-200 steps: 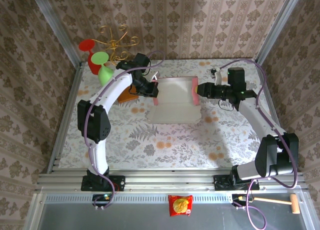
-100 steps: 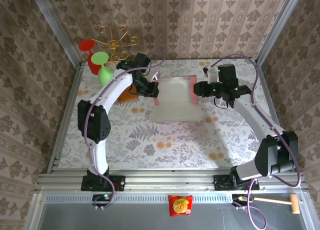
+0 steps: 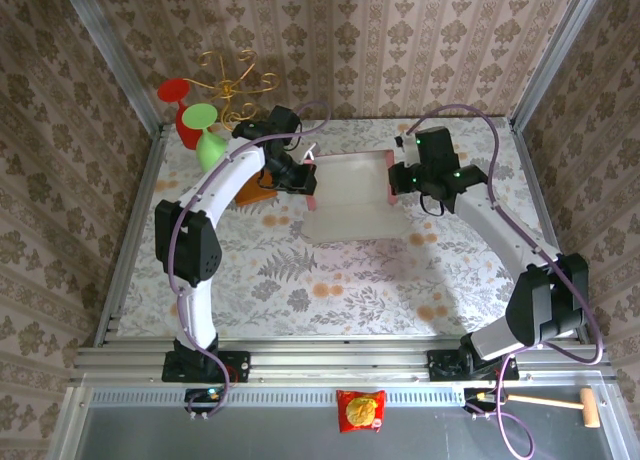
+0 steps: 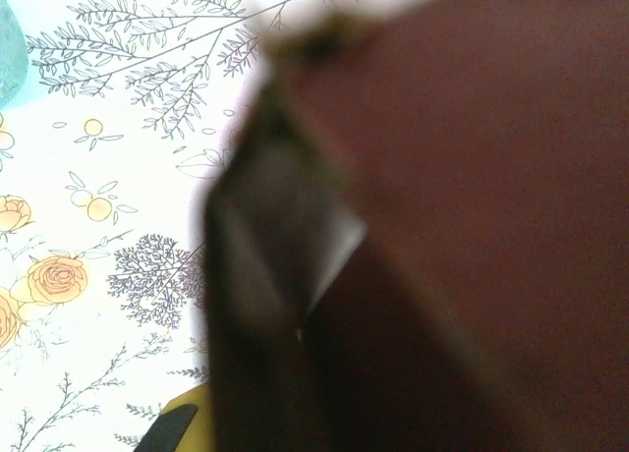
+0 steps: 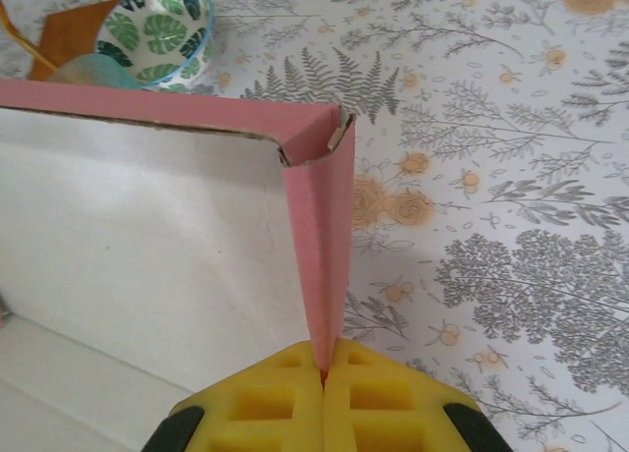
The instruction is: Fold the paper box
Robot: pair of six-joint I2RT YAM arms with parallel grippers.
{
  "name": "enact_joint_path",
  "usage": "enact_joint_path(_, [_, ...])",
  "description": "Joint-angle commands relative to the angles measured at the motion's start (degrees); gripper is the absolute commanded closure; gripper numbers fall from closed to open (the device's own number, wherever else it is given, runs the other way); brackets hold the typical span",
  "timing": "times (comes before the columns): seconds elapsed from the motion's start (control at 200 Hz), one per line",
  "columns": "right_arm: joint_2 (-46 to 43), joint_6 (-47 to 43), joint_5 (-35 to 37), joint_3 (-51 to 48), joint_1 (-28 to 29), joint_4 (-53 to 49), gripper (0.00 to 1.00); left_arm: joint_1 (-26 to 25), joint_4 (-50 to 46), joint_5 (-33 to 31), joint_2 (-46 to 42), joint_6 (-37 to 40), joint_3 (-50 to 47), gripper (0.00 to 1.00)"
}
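The paper box lies open at the back middle of the table, white inside and pink outside. My left gripper is shut on its raised left wall, whose cardboard looms as a dark blur against the left wrist camera. My right gripper is at the box's right side. In the right wrist view its yellow fingers are pressed together on the lower edge of the upright pink side wall. That wall meets the back wall at a folded corner. The box's white floor lies to the left.
An orange-brown block lies under my left arm. A leaf-patterned bowl and a teal cup stand behind the box. Red and green goblets hang on a gold wire stand at the back left. A snack packet and a wooden hammer lie on the front ledge.
My right gripper has moved left and back to the box's right wall and closed on it. The left arm has kept its hold and has not moved.
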Motion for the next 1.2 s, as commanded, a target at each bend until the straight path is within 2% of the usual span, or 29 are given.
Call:
enact_joint_path(0.0, [0.22, -0.39, 6.24, 1.88, 2.65, -2.45, 1.0, -0.54, 0.45, 3.15, 0.29, 1.28, 2.14, 1.0])
enact_joint_path(0.075, [0.68, -0.5, 8.18, 2.39, 3.73, -3.18, 1.0, -0.54, 0.38, 3.15, 0.32, 1.21, 2.22, 1.0])
enact_joint_path(0.295, [2.44, 0.99, 9.23, 3.53, 4.32, -4.49, 0.84, -0.62, 0.32, 3.15, 0.3, 1.2, 2.41, 1.0])
enact_joint_path(0.58, [4.24, 1.77, 9.76, 4.54, 4.32, -5.4, 0.83, -0.62, 0.41, 3.11, 0.06, 0.95, 2.48, 1.0])
enact_joint_path(0.715, [4.57, 2.05, 9.84, 4.63, 4.37, -5.59, 0.76, -0.62, 0.46, 3.15, 0.12, 0.78, 2.41, 1.0])
enact_joint_path(0.815, [4.7, 2.33, 9.84, 4.62, 4.39, -5.5, 0.75, -0.62, 0.7, 3.24, 0.15, 0.68, 2.41, 1.0])
enact_joint_path(0.905, [4.96, 2.48, 9.76, 4.68, 4.32, -5.5, 0.77, -0.62, 0.66, 3.24, 0.15, 0.63, 2.42, 1.0])
enact_joint_path(1.02, [5.08, 2.76, 10.12, 4.81, 4.32, -5.44, 0.88, -0.62, 0.76, 3.24, 0.23, 0.6, 2.43, 1.0])
enact_joint_path(1.195, [5.79, 3.91, 14.11, 6.12, 4.63, -7.04, 0.97, -0.62, 0.67, 2.5, 0.49, -0.01, 2.78, 1.0])
